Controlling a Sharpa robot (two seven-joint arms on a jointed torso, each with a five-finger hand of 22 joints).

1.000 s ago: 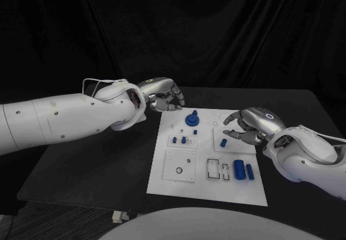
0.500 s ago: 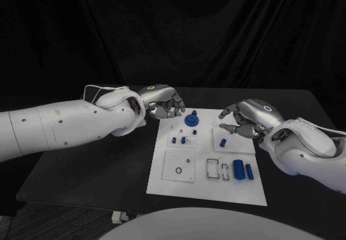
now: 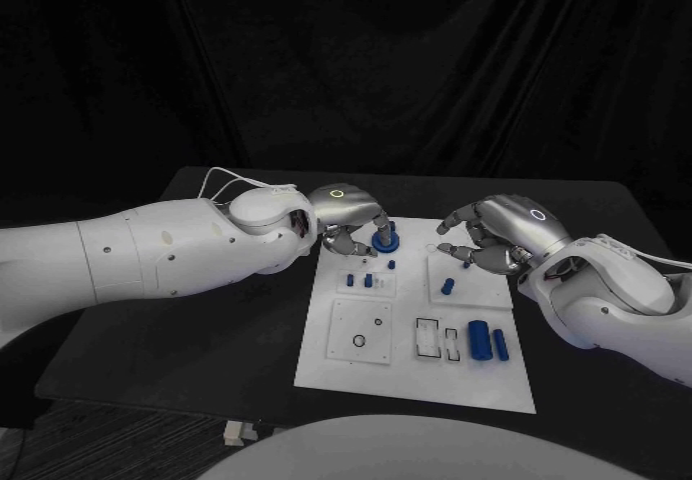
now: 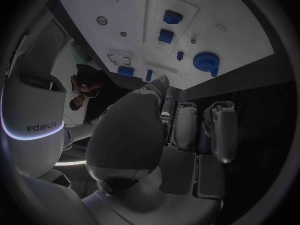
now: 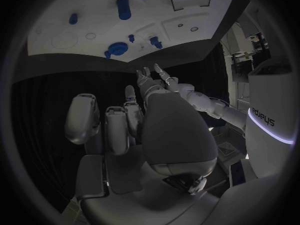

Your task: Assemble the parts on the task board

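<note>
The white task board (image 3: 411, 375) lies mid-table. A round blue part (image 3: 384, 240) stands near its far edge. My left hand (image 3: 351, 213) hovers right beside that part, fingers apart and holding nothing; the left wrist view shows the round part (image 4: 206, 62) a short way beyond the fingertips (image 4: 162, 81). My right hand (image 3: 490, 235) hangs over the board's far right corner with fingers loosely bent and nothing in them. A small blue part (image 3: 447, 287) lies just nearer than it. Two blue cylinders (image 3: 486, 341) lie side by side at the board's right.
Small blue pegs (image 3: 366, 281) stand in a plate left of centre, with a ring outline (image 3: 356, 341) on the plate nearer me. My left forearm (image 3: 159, 255) covers the table's left side. The table's front edge runs close below the board.
My left hand has moved right and toward me, from beyond the board's far left corner to beside the round blue part. My right hand has barely moved.
</note>
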